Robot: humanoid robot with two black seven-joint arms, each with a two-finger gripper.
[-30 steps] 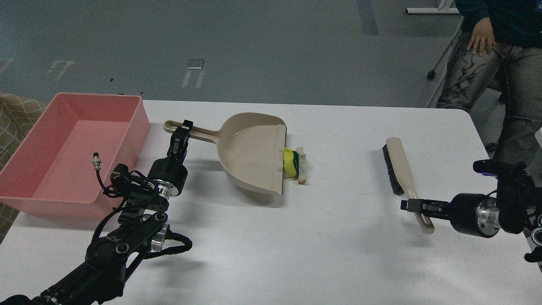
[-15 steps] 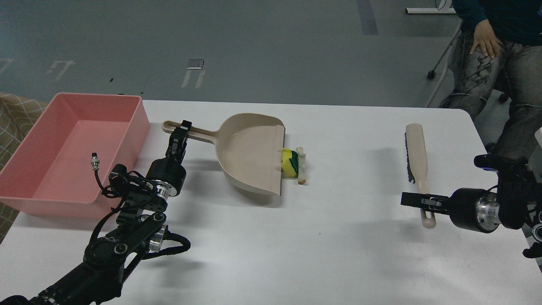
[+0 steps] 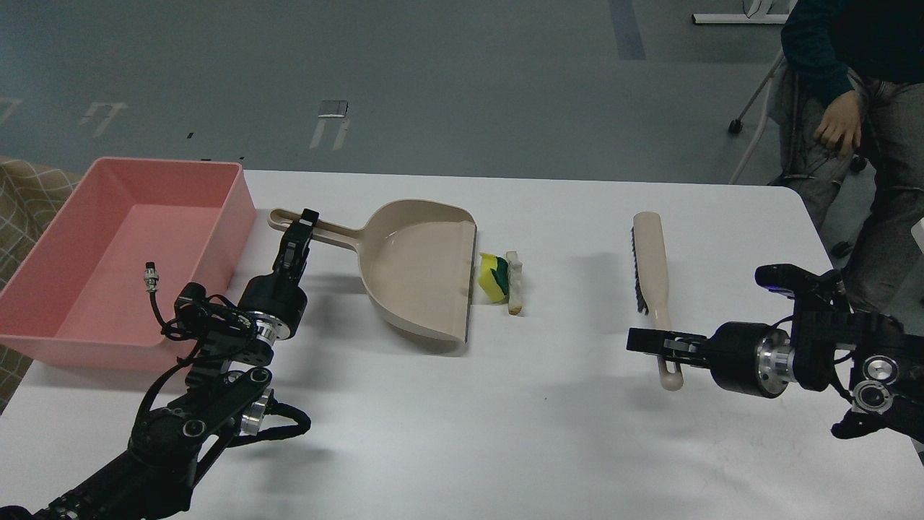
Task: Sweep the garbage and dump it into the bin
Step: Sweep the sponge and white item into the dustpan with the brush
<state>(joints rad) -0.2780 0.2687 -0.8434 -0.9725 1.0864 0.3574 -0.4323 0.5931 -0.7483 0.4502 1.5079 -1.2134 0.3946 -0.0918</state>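
My left gripper (image 3: pixel 297 230) is shut on the long handle of the beige dustpan (image 3: pixel 422 271), which rests on the white table with its open lip facing right. Just right of the lip lie the garbage scraps: a yellow sponge piece with a green layer (image 3: pixel 494 277) and a thin whitish-beige strip (image 3: pixel 514 283); a narrow gap separates the sponge from the lip. My right gripper (image 3: pixel 653 341) is shut on the handle of the beige brush (image 3: pixel 651 263), held with its dark bristles facing left, right of the scraps. The pink bin (image 3: pixel 115 253) stands at the left edge, empty.
A person (image 3: pixel 852 108) sits beyond the table's far right corner. A patterned cloth (image 3: pixel 22 195) shows past the bin at left. The table (image 3: pixel 505 419) has bare surface in front of the dustpan and between the scraps and the brush.
The dustpan has slid left with my left gripper, so the sponge now lies off its lip. My right gripper lifted the brush and carried it left toward the scraps.
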